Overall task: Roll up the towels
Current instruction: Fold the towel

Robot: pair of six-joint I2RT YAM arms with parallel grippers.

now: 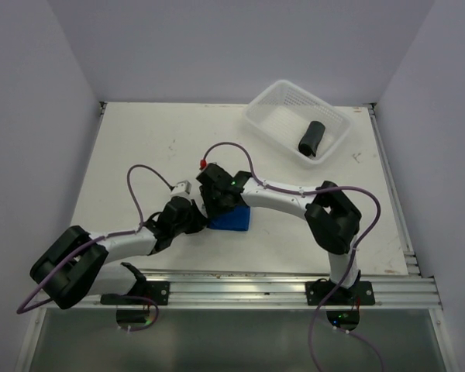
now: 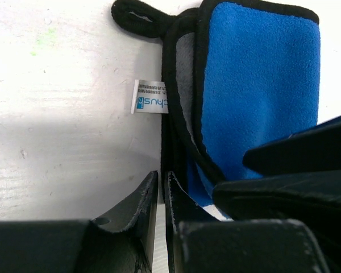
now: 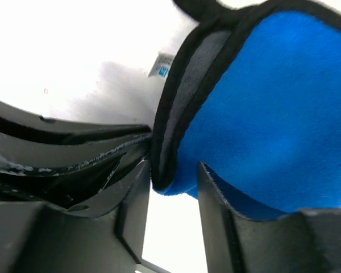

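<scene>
Top view bright and even, faint soft shadows on the white table [image 1: 139, 139], left wrist view mostly sharp, grey shadow beside the blue towel [image 2: 261, 85], right wrist view glaring white behind, close-range blur throughout.

white perforated basket [image 1: 287, 112], table's [image 1: 139, 147] far right; metal rail [image 1: 248, 288] near edge

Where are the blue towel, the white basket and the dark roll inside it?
blue towel [image 1: 234, 220]: top view, visible right part.
white basket [image 1: 256, 122]: top view, left rim.
dark roll [image 1: 311, 137]: top view, middle.
</scene>
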